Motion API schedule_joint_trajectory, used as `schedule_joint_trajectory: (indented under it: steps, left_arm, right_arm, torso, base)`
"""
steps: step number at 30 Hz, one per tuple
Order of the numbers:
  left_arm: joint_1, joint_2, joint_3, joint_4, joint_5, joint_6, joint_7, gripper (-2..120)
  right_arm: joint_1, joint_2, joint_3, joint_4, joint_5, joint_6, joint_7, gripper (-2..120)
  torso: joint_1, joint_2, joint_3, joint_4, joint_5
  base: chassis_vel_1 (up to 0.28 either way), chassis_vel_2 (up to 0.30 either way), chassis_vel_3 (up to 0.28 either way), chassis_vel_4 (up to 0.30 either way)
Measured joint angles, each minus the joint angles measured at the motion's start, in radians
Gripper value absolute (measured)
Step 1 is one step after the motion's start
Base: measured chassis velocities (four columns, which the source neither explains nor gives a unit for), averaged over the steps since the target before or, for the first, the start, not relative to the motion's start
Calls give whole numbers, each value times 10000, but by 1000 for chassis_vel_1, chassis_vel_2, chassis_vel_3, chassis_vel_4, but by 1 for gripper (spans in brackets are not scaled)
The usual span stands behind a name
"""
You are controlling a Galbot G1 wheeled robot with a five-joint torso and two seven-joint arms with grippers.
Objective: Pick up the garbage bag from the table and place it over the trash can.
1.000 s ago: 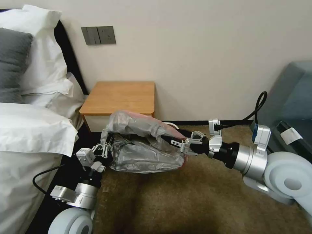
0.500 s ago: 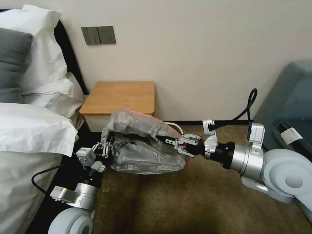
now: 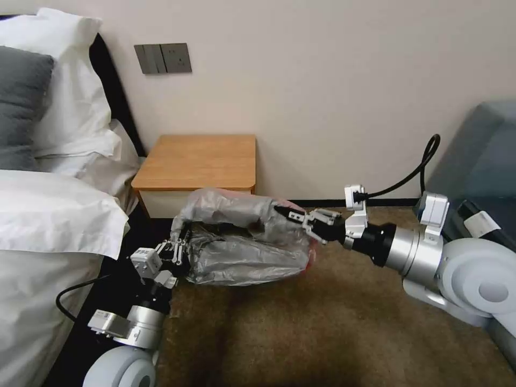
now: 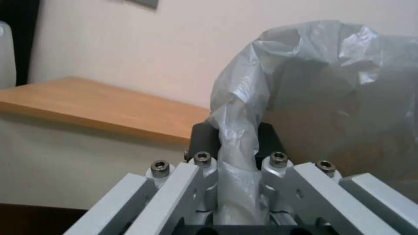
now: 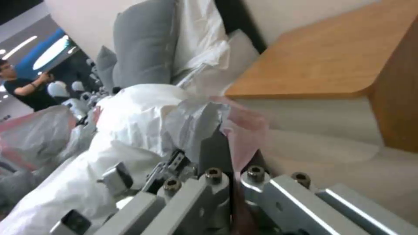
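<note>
The crinkly grey garbage bag (image 3: 242, 244) hangs spread between my two grippers, low over the carpet in front of the table (image 3: 199, 158). My left gripper (image 3: 180, 235) is shut on a twisted strand of the bag (image 4: 237, 107) at its left end; the left wrist view shows the gripper (image 4: 237, 137) pinching it. My right gripper (image 3: 284, 210) is shut on the pinkish edge of the bag (image 5: 241, 130) at its right end, as the right wrist view shows near the gripper (image 5: 235, 155). The trash can is hidden by the bag.
A bed with white linen (image 3: 48, 215) and pillows stands at the left, close to my left arm. A grey-blue armchair (image 3: 478, 161) sits at the right. The wall runs behind the table. Brown carpet (image 3: 301, 333) lies open in front.
My right gripper has risen and drawn back slightly with the bag's pink edge. The bag's domed top is now pulled flatter and tauter. The left gripper has barely shifted.
</note>
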Motion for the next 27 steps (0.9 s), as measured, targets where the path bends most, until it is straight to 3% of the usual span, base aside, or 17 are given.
schedule_joint_trajectory:
  steps: [14,27]
  left_arm:
    - [102,-148,70,-81,-78,-42,180,7]
    - [-4,-168,128,-64,-1086,284,218,7]
  right_arm:
    - [89,75,83,-681,-9,-15,381,0]
    - [-155,263,-114,-1398,-587,-30,-778,0]
  torso:
    - [0,0,0,0,0]
    - [0,0,0,0,-1]
  base:
    - [0,0,0,0]
    - [0,0,0,0]
